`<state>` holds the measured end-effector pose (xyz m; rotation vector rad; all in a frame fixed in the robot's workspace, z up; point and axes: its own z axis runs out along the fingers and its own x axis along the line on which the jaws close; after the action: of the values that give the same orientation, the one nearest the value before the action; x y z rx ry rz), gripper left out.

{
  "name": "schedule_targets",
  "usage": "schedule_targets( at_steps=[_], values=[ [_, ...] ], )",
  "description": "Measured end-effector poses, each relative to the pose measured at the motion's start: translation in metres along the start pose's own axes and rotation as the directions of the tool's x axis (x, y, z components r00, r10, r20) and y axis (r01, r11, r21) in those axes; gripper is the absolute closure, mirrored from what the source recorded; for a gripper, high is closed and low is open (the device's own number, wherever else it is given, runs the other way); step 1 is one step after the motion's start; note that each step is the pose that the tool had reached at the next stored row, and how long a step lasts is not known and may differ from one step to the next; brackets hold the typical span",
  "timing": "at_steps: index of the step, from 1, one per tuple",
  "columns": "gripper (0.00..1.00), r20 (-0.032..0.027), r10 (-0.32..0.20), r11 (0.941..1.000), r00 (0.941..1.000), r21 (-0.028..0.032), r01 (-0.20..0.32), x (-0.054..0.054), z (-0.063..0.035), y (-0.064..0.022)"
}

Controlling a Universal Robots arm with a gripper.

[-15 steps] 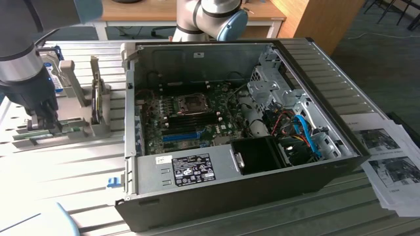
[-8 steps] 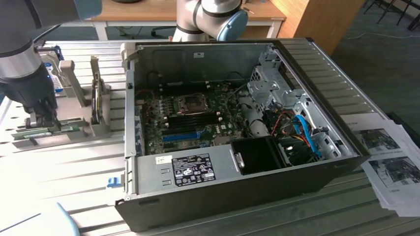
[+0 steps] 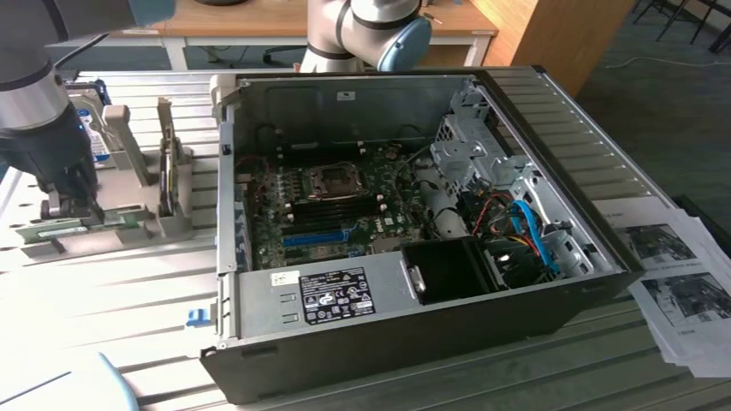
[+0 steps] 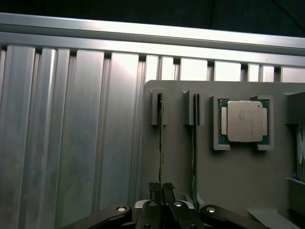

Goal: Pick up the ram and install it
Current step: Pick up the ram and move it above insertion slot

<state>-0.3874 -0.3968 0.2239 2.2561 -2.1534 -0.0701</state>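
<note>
Ribbed metal table (image 4: 71,143) carries a grey holder (image 4: 228,181) beside an open computer case (image 3: 342,351). The ram (image 4: 161,138) shows edge-on as a thin dark line, so its chips and label cannot be made out. Its near end is hidden behind the gripper (image 4: 161,188), whose fingers are clenched on it. It stands on its long edge in the holder's outermost slot, its long axis running from the notched post toward the gripper. A second stick (image 4: 194,143) stands parallel just beside it, between it and the silver processor (image 4: 244,120). Loose papers (image 3: 674,282) lie past the case.
</note>
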Motion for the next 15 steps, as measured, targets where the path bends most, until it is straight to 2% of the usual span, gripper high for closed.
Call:
schedule_targets(
  at_steps=[15],
  values=[
    [0.89, -0.002, 0.003, 1.0, 1.0, -0.0011, -0.003, 0.0, -0.0198, 0.0004]
  ],
)
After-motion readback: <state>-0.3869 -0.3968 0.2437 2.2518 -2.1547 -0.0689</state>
